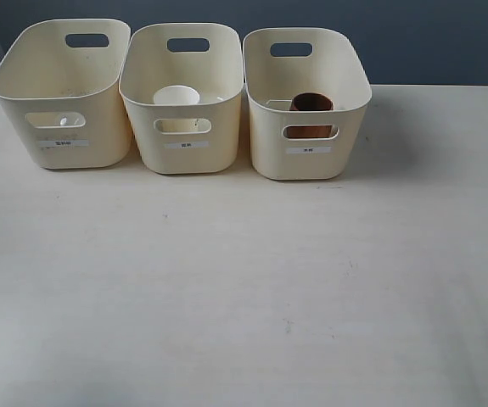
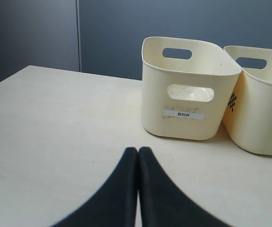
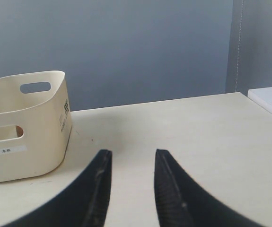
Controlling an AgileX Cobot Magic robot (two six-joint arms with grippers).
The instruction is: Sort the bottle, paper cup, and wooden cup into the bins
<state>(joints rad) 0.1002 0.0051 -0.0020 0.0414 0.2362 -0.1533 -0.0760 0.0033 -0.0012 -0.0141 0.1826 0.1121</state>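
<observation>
While three bins (image 1: 61, 157) stand, two cups (image 1: 176, 96) show.

Checked wrist cams: left gripper (image 2: 138, 152) had fingers pressed together, nothing between. Right gripper (image 3: 132, 156) sat with fingers parted, empty.

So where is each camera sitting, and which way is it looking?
Exterior view: up high in front of the table, looking down at three bins; paper cup in the middle bin, wooden cup in the right bin; no robot parts.
Left wrist view: low over the table, facing the left bin; shut left gripper.
Right wrist view: low, facing the right bin; open right gripper.
Shared: each wrist view shares its bin with the exterior view.
</observation>
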